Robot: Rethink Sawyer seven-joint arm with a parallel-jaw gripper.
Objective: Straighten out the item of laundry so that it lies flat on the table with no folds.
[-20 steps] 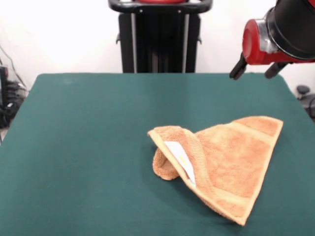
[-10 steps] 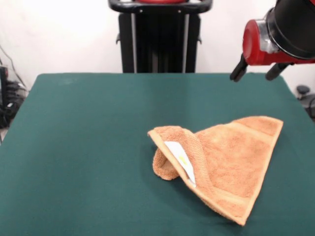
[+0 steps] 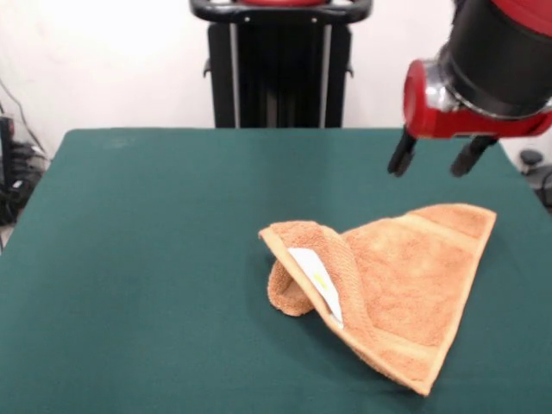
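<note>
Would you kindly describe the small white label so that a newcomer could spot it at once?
Start at the dark green table and find the orange-tan towel lying folded on it. Where its edge curls over, a narrow white label shows on the turned-back flap. It is the only white patch on the cloth.

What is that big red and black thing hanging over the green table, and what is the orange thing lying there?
The red and black thing is the end of a robot arm. The two black prongs under it are its gripper, a sort of hand for pinching things. The prongs are spread apart, so it is open and holding nothing. The picture is taken from across the table, looking toward the robot's black stand at the back.

The orange thing is an orange-tan terry-cloth towel. It lies on the big table covered in dark green cloth, but it is not flat: one edge is folded over and curled up, showing a small white label. The gripper hangs in the air above the towel's far corner, not touching it.
</note>
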